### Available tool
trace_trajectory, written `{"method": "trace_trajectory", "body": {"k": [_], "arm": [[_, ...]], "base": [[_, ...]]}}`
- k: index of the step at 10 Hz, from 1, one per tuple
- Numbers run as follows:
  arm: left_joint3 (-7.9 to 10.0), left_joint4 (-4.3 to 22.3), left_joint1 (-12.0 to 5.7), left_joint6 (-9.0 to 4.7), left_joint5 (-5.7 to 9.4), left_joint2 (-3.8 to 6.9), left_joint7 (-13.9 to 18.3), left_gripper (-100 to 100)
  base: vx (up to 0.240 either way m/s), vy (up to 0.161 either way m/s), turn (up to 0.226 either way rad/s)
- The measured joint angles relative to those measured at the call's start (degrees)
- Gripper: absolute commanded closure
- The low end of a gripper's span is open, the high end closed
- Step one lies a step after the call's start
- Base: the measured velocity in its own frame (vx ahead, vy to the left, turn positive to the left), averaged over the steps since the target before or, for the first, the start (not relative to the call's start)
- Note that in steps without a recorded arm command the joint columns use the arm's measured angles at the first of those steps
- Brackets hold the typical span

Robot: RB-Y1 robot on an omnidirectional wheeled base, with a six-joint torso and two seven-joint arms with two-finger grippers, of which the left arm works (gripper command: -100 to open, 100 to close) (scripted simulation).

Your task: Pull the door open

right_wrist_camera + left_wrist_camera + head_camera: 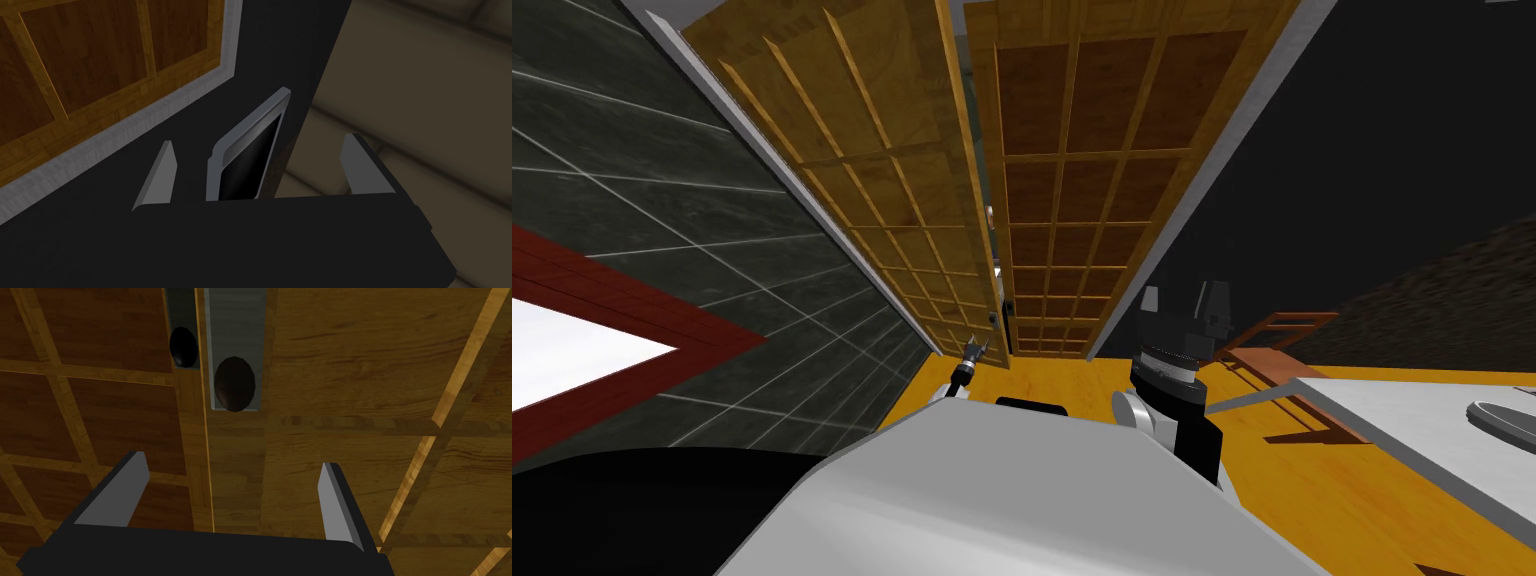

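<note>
Approach step: the released, empty left hand (234, 460) hovered short of the dark door knob (234, 384), which it likely needed to reach and clench next.

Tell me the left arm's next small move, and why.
Probably ease the left gripper forward until the nearer dark door knob sits between its fingers: they stand open, and the knob lies ahead, in line with the gap, not yet touched.
</note>
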Motion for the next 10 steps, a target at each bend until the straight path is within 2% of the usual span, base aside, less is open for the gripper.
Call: {"method": "trace_trajectory", "body": {"k": [1, 2, 3, 4, 5, 6, 7, 8, 9, 10], "arm": [[0.55, 1.0, -0.56, -0.34, 0.40, 0.61, 0.2, -100], [0.85, 2.5, -1.09, -1.31, 0.62, 0.84, -0.1, -100], [0.96, 3.8, -1.33, -1.73, 0.69, 0.87, -0.3, -100], [1.02, 2.9, -0.11, -1.20, 0.82, 1.73, 0.5, -100], [1.32, 3.9, -0.05, -1.46, 1.04, 2.00, 0.7, -100], [1.48, 4.7, -0.34, -1.89, 1.15, 2.05, 0.4, -100], [2.13, 6.7, -0.55, -2.89, 1.69, 2.89, 0.4, -100], [2.27, 4.4, 1.03, -2.27, 1.90, 3.57, 1.3, -100], [2.57, 5.8, 0.33, -2.53, 2.16, 4.10, 1.5, -100], [2.72, 5.9, 0.02, -2.65, 2.35, 4.50, 1.7, -100]], "base": [[-0.013, 0.002, -0.003], [0.000, 0.000, 0.000], [0.012, -0.009, -0.053], [0.012, -0.004, -0.020], [0.005, 0.000, 0.003], [0.063, -0.025, -0.135], [0.144, -0.024, -0.154], [0.117, -0.032, -0.027], [0.127, -0.041, -0.086], [0.191, -0.047, -0.087]]}}
